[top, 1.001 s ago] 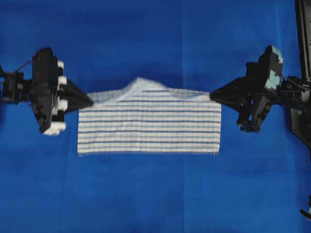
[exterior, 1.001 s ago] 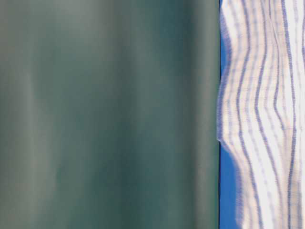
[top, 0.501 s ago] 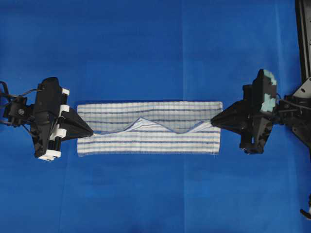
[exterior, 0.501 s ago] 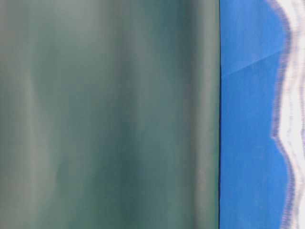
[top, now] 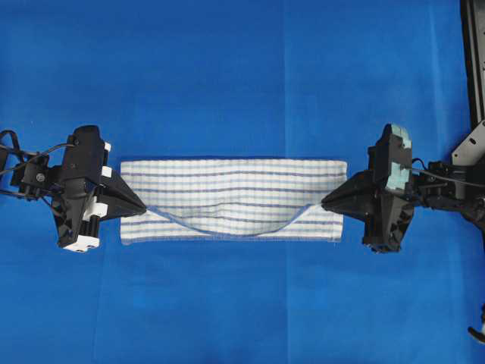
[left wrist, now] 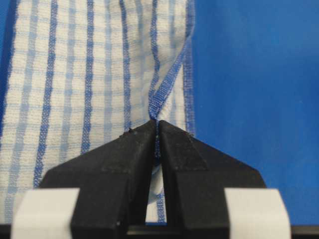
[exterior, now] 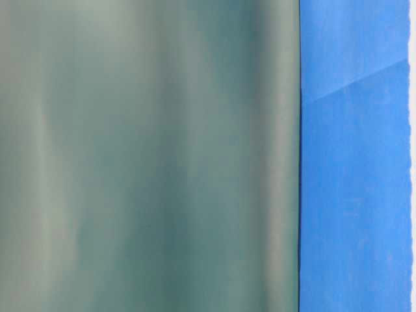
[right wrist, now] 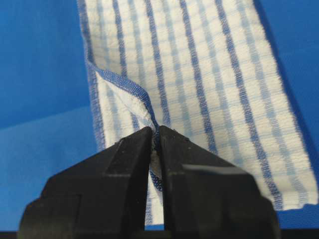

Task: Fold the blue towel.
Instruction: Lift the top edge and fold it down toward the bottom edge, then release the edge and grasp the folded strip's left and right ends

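The blue towel (top: 235,186), white with thin blue stripes, lies doubled over in the middle of the table, long side left to right. Its upper layer's hem sags in a curve close to the near edge. My left gripper (top: 144,206) is shut on that hem's left corner. In the left wrist view the blue hem (left wrist: 164,92) runs straight into the closed left gripper (left wrist: 156,124). My right gripper (top: 324,205) is shut on the right corner. The right wrist view shows the pinched towel (right wrist: 199,74) lifted a little at the right gripper (right wrist: 155,130).
A plain blue table covering (top: 242,76) spreads under everything. A black frame (top: 474,61) runs along the right edge. In the table-level view a blurred grey-green surface (exterior: 149,156) fills the left, with blue covering (exterior: 351,195) to its right.
Both grippers moved toward the near edge, carrying the towel's far hem over the lower layer. The raised peak in the middle has dropped and now sags near the front hem.
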Robot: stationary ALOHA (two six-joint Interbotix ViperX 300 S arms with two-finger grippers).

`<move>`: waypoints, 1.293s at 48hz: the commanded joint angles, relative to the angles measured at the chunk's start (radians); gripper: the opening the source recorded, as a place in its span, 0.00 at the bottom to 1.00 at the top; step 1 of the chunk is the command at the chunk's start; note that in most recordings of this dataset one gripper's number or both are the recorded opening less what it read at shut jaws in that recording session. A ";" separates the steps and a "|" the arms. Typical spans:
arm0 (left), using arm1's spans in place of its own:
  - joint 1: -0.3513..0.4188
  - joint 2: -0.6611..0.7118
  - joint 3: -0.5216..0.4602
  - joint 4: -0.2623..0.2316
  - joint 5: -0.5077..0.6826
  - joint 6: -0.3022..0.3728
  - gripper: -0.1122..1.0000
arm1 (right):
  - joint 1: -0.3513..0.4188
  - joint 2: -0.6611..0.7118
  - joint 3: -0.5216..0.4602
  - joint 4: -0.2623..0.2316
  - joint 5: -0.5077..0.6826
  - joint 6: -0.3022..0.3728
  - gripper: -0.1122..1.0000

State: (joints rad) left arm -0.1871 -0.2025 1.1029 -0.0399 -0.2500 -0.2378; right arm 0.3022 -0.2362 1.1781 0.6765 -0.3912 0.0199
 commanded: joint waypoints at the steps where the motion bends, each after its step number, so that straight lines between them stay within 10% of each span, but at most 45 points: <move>1: -0.003 -0.006 -0.018 0.000 -0.005 -0.003 0.13 | 0.015 -0.005 -0.018 0.006 0.000 -0.002 0.09; 10: -0.003 -0.006 -0.018 0.000 0.000 -0.002 0.43 | 0.025 -0.005 -0.020 0.025 0.017 -0.002 0.19; 19: -0.003 -0.021 -0.018 0.000 0.021 0.009 0.86 | 0.025 -0.012 -0.023 0.035 0.025 -0.009 0.65; 26: 0.012 -0.077 -0.018 0.000 0.092 0.011 0.80 | 0.020 -0.057 -0.023 0.032 0.020 -0.043 0.94; 44: 0.124 -0.198 -0.032 0.012 0.206 0.101 0.80 | -0.135 -0.209 -0.008 0.035 0.063 -0.221 0.89; 62: 0.247 -0.020 -0.038 0.012 0.137 0.209 0.80 | -0.293 -0.031 0.000 0.034 0.089 -0.267 0.89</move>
State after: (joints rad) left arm 0.0353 -0.2684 1.0784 -0.0307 -0.0798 -0.0322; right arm 0.0230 -0.3129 1.1827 0.7118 -0.2853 -0.2439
